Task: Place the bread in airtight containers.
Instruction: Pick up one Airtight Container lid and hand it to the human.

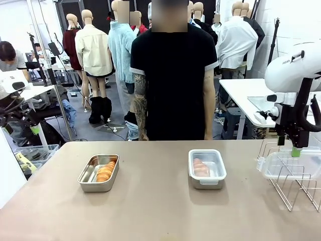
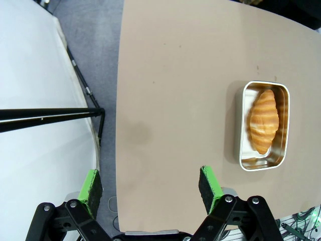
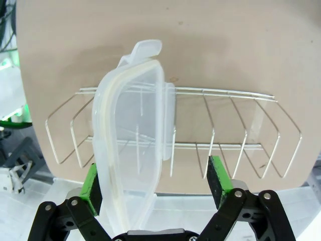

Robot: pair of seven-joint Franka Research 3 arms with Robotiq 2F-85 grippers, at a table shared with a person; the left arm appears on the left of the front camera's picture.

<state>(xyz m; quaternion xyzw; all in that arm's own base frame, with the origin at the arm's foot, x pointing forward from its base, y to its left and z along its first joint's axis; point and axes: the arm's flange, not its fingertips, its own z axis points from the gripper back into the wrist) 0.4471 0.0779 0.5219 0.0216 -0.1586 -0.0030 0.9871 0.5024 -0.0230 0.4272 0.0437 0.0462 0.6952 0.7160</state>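
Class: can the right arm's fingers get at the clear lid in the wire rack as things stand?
Probably yes. The right gripper hangs open just above the clear lid, which stands on edge in the wire rack, one finger either side, nothing between.

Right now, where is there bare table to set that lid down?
Bare table runs between the open tin holding a croissant and the lidded tin, and across the whole near strip in front of both. The right edge is crowded: wire rack and clear lid under the right gripper.
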